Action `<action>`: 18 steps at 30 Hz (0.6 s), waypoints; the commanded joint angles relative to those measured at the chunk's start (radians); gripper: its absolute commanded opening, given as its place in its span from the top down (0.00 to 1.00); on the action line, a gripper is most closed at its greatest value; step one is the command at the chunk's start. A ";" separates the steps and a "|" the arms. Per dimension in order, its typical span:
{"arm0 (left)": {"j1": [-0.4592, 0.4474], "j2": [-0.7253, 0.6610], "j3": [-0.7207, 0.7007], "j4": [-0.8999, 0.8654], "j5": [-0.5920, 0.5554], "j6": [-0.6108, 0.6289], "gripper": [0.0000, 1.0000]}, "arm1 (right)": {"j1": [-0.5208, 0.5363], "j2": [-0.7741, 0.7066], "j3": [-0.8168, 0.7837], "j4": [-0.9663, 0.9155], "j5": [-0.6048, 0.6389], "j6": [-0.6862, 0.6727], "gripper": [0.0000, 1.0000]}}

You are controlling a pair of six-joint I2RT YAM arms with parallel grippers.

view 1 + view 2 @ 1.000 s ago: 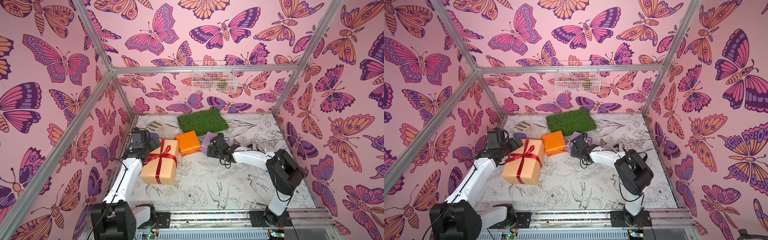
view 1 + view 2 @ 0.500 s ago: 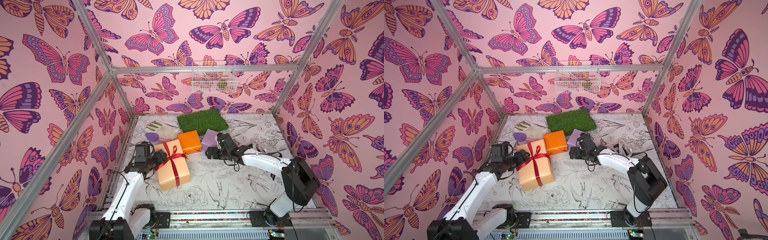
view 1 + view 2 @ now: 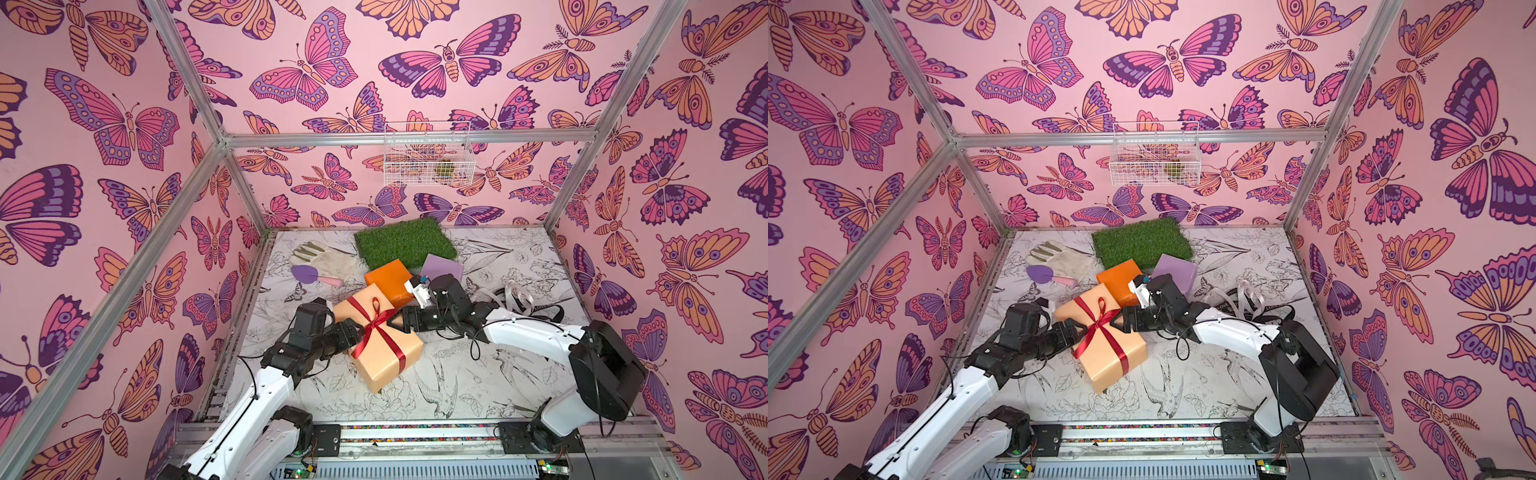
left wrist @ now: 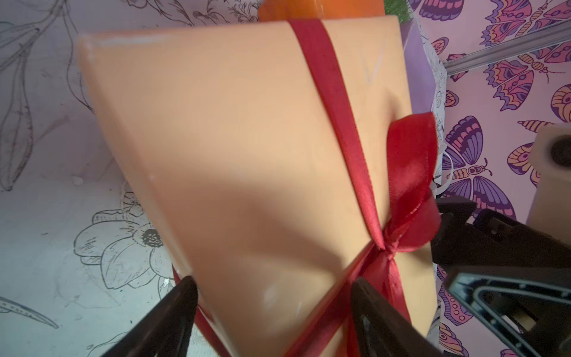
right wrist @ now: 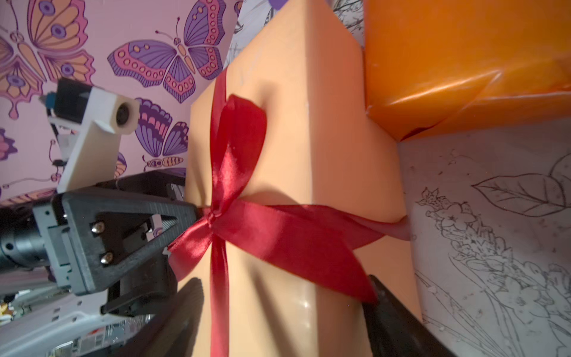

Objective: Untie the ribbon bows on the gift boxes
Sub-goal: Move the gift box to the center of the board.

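Note:
The large peach-tan gift box (image 3: 386,357) lies mid-table, turned at an angle, with its red ribbon bow (image 3: 371,328) still tied. My left gripper (image 3: 357,332) is open over the box's left edge; in the left wrist view the box (image 4: 247,154) fills the gap between the fingers (image 4: 182,296). My right gripper (image 3: 392,322) is open at the opposite edge, one finger (image 5: 380,296) against a bow tail (image 5: 293,241). The orange box (image 3: 388,280) and lilac box (image 3: 442,268) stand behind, bare. A black lettered ribbon (image 3: 1273,308) and a pale ribbon (image 3: 1246,297) lie loose at the right.
A green turf mat (image 3: 405,243) lies at the back. A pale glove (image 3: 324,257) and a purple trowel (image 3: 307,274) sit at the back left. A white wire basket (image 3: 428,153) hangs on the back wall. The orange box touches the peach box's far corner.
The peach box came from the left side toward the middle and turned, pushed by my left gripper. My right gripper left the lilac box and moved, open, to the peach box's other edge.

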 commanded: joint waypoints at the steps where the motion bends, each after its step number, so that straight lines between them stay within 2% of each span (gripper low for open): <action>1: -0.062 0.017 -0.002 0.062 0.006 -0.059 0.18 | 0.014 -0.076 -0.045 -0.008 -0.067 0.003 0.20; 7: -0.149 0.152 0.051 0.193 0.025 -0.063 0.15 | 0.013 -0.229 -0.129 -0.154 0.040 -0.026 0.19; 10: -0.169 0.200 0.095 0.198 0.044 -0.048 0.14 | 0.002 -0.286 -0.119 -0.310 0.189 -0.064 0.15; 12: -0.170 0.202 0.104 0.195 0.041 -0.038 0.12 | -0.027 -0.312 -0.112 -0.383 0.260 -0.081 0.12; 18: -0.170 0.111 0.124 0.056 -0.054 0.049 0.09 | -0.097 -0.372 -0.099 -0.424 0.268 -0.157 0.05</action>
